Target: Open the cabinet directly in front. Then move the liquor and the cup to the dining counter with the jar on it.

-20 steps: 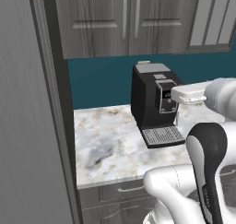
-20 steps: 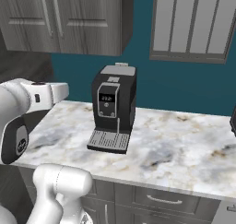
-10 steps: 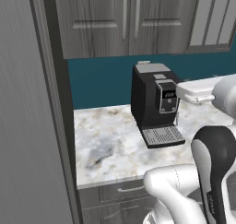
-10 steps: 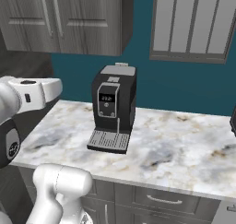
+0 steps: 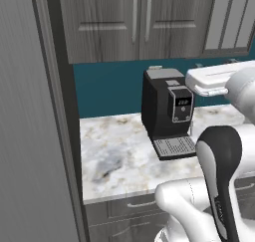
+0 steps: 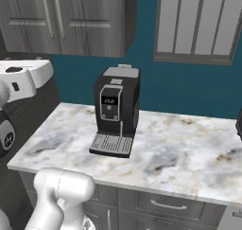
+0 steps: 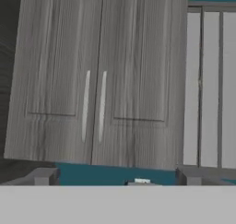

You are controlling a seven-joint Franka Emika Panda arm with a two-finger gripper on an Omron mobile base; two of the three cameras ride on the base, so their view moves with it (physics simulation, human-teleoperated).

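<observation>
- The grey wood-grain upper wall cabinet (image 7: 99, 80) with two doors is standing shut in the hand view, its two long vertical silver bar handles (image 7: 93, 105) meeting side by side at the centre seam.
- The gripper (image 7: 115, 177) is pointing at the cabinet from a distance; its two finger tips (image 7: 42, 176) are showing at the bottom of the hand view, spread far apart and holding nothing, well clear of the doors.
- The hand view is, like the base views, showing the tall frosted-pane window (image 7: 205, 87) just beside the cabinet's right edge at close range, with a strip of teal wall (image 7: 115, 174) below the cabinet.
- The left base view is showing the cabinet (image 5: 137, 22) directly above a black coffee machine (image 5: 167, 111), which is sitting on a white-grey marbled worktop (image 5: 114, 156) below the cabinet.
- That view is also showing a tall grey panel (image 5: 30, 126) to the left of the cabinet, which the right base view is not covering.
- The right base view is showing the cabinet (image 6: 71, 18) at upper left, the coffee machine (image 6: 116, 110) below and to its right, and a longer stretch of worktop (image 6: 184, 148) running away from the cabinet under the window (image 6: 198, 23).
- Low grey drawers (image 6: 160, 205) are sitting beneath the worktop, far below the cabinet.
</observation>
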